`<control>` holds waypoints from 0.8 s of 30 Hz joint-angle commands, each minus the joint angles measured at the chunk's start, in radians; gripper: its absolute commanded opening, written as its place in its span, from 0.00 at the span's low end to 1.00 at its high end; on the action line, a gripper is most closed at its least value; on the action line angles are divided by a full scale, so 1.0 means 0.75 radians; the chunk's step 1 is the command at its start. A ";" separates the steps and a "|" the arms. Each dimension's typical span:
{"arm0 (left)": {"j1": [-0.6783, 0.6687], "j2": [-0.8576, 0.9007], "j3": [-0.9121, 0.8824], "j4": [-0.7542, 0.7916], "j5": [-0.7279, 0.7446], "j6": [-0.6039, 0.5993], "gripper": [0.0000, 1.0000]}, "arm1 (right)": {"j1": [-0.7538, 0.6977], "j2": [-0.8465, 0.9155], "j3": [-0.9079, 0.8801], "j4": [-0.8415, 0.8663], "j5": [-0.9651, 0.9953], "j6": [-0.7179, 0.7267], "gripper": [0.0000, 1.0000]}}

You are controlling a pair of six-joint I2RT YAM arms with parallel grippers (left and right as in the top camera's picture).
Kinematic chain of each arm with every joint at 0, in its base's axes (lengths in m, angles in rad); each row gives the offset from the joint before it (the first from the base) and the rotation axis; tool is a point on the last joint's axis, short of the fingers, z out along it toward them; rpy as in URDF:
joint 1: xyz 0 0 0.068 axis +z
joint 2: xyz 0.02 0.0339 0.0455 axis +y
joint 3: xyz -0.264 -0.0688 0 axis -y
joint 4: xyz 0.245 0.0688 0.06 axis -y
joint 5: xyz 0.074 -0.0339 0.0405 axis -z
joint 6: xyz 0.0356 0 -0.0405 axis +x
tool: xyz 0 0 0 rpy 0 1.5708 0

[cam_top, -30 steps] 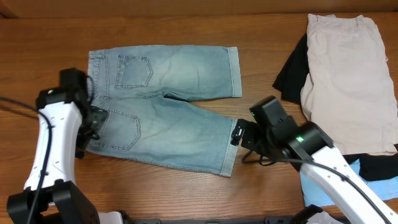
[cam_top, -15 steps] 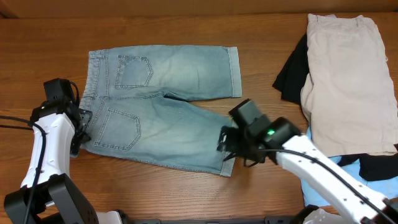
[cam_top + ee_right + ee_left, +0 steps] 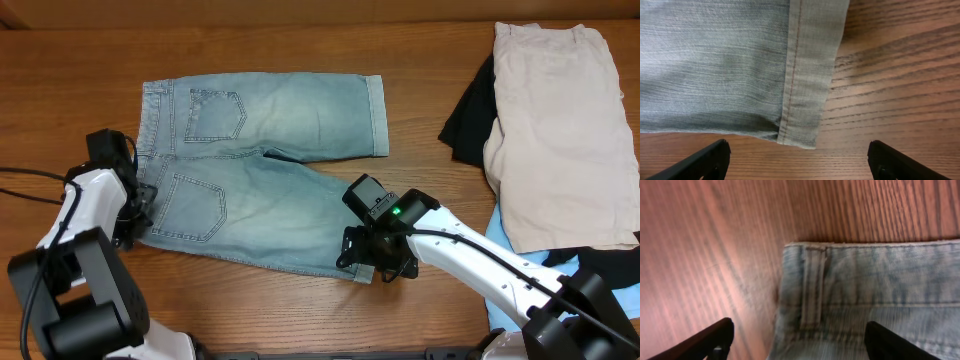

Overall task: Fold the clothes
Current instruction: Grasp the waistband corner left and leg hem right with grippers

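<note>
Light-wash denim shorts (image 3: 265, 175) lie flat on the wooden table, back pockets up, waistband to the left. My left gripper (image 3: 135, 215) is open over the near waistband corner (image 3: 815, 280); its fingers (image 3: 710, 340) straddle the waistband edge. My right gripper (image 3: 375, 262) is open over the near leg's hem corner (image 3: 807, 120), which lies between its fingertips (image 3: 705, 160). Beige shorts (image 3: 560, 120) lie at the right on a black garment (image 3: 470, 115), with a sky-blue garment (image 3: 510, 300) below.
The pile of beige, black and sky-blue garments fills the right side of the table. Bare wood (image 3: 420, 90) lies between the denim shorts and the pile. The table's front edge runs close below both grippers.
My right gripper has moved left from beside the hem onto the near leg's hem corner. My left gripper has shifted down onto the near waistband corner.
</note>
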 commanded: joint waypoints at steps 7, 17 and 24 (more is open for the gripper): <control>0.006 0.186 -0.006 0.078 -0.026 0.054 0.59 | 0.083 -0.002 -0.007 -0.007 0.012 -0.009 0.91; 0.006 0.238 -0.006 0.069 -0.027 0.054 0.15 | 0.187 -0.002 -0.007 -0.025 0.038 0.003 0.84; 0.003 0.238 -0.006 0.065 -0.002 0.055 0.09 | 0.187 -0.002 -0.045 0.036 0.048 0.002 0.73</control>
